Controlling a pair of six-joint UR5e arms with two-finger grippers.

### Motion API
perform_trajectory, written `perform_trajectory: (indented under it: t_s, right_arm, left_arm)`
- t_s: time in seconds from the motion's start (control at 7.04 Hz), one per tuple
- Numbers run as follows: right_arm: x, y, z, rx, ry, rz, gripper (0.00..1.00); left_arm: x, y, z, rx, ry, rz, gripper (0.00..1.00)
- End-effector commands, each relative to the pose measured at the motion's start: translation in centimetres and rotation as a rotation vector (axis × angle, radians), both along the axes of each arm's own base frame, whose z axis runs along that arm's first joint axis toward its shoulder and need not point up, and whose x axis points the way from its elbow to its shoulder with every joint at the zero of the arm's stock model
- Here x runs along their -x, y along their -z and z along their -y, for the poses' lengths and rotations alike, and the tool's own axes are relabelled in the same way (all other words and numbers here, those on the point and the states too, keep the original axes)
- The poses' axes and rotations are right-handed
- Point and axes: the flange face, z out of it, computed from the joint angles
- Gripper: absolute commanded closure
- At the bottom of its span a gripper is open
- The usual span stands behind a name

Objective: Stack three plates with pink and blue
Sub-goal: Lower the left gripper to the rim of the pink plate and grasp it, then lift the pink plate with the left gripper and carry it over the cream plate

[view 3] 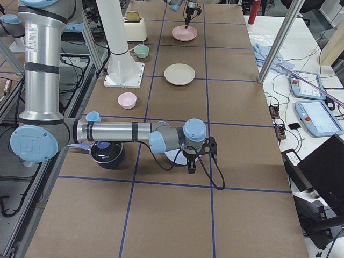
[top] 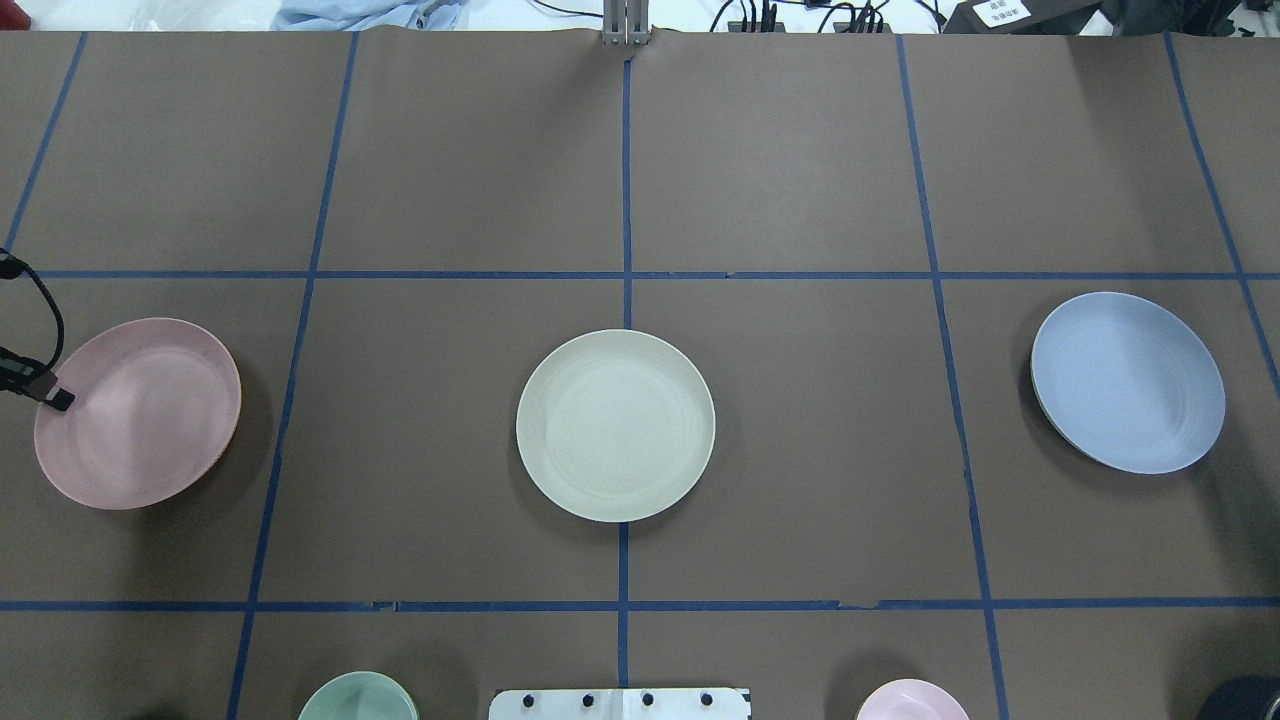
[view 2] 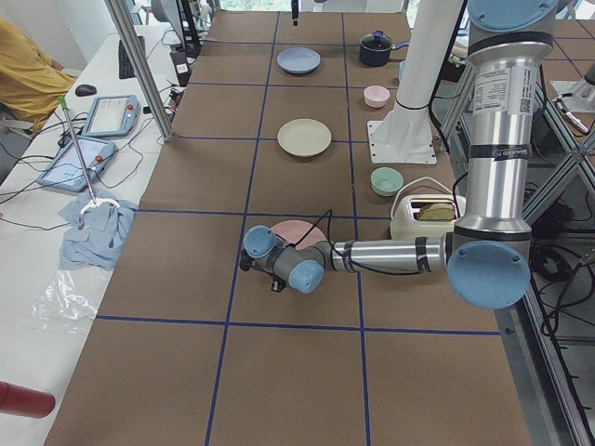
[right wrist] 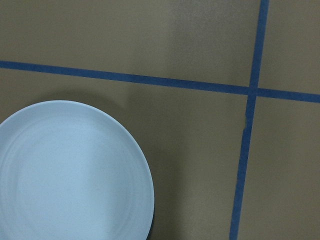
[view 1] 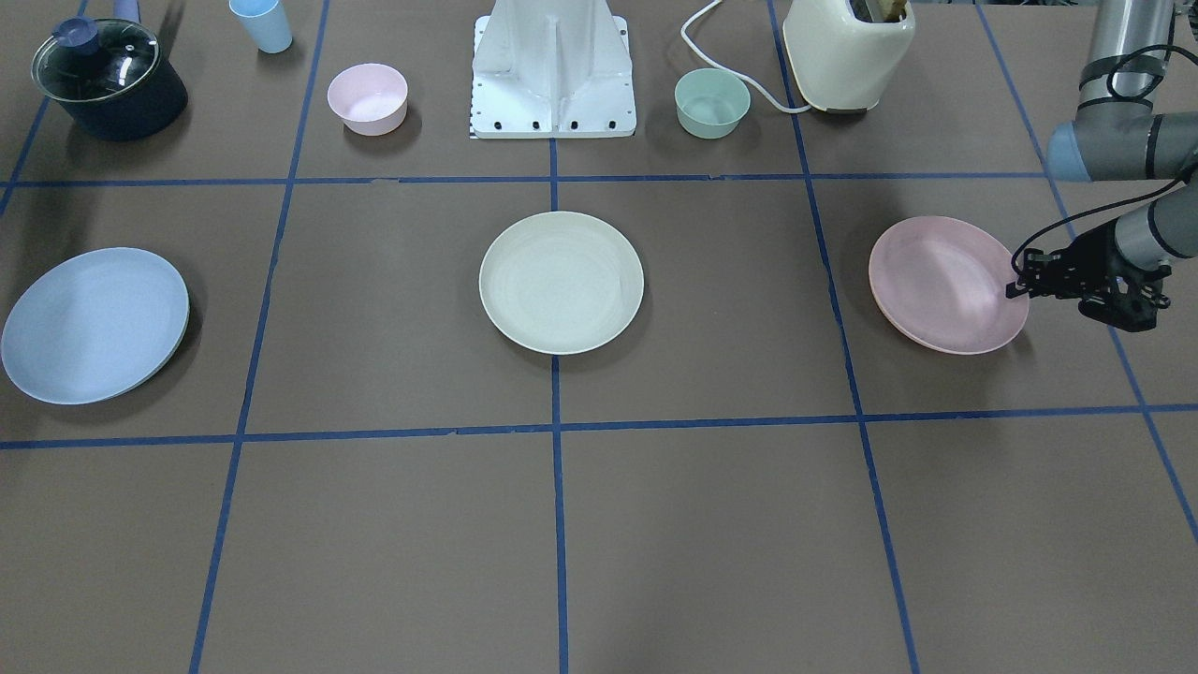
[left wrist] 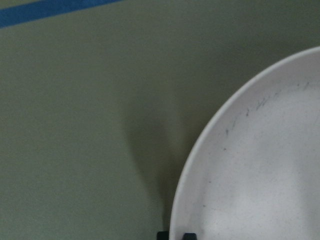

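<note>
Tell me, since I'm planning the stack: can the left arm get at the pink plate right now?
Likely yes: the left hand looks closed on the pink plate's outer rim, so nothing blocks it.

Bench notes: a brown paper-covered tabletop is filling every view, and blue tape lines are dividing it into large rectangles. A white side bench is running along the operators' edge, carrying grey handheld control tablets, cables and a crumpled blue cloth. Slanted aluminium frame posts are rising beside it. Light is falling evenly, and shadows are staying soft-edged.
</note>
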Motion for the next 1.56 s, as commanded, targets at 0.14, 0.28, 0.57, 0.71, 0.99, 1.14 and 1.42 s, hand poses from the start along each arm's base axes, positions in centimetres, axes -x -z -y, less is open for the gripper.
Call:
perform_trajectory:
  t_s: [0.14, 0.28, 0.57, 0.71, 0.99, 1.14, 1.42]
  right_arm:
    - [0.0, 0.1, 0.0, -0.001, 0.000, 0.000, 0.00]
    - [0.1, 0.1, 0.0, -0.001, 0.001, 0.000, 0.00]
    - [0.1, 0.1, 0.0, -0.001, 0.001, 0.000, 0.00]
    - [0.1, 0.1, 0.0, -0.001, 0.001, 0.000, 0.00]
    - [0.1, 0.1, 0.0, 0.000, 0.003, 0.008, 0.00]
    - [0.1, 0.1, 0.0, 0.000, 0.003, 0.009, 0.00]
    - [0.1, 0.2, 0.0, -0.001, 0.003, 0.009, 0.00]
  left_arm:
    - [-0.9, 8.8, 1.5, 0.088, 0.056, -0.112, 1.00]
    - [-1.1, 12.9, 1.8, 0.114, 0.097, -0.134, 1.00]
    - [-3.4, 21.4, 4.4, 0.207, 0.177, -0.174, 1.00]
    - [-7.0, 24.4, 4.2, 0.244, 0.159, -0.177, 1.00]
    - [-15.3, 30.5, 3.0, 0.316, 0.167, -0.161, 1.00]
    - [-18.9, 33.5, 1.8, 0.335, 0.158, -0.165, 1.00]
    - [-24.8, 35.5, -0.9, 0.333, 0.161, -0.145, 1.00]
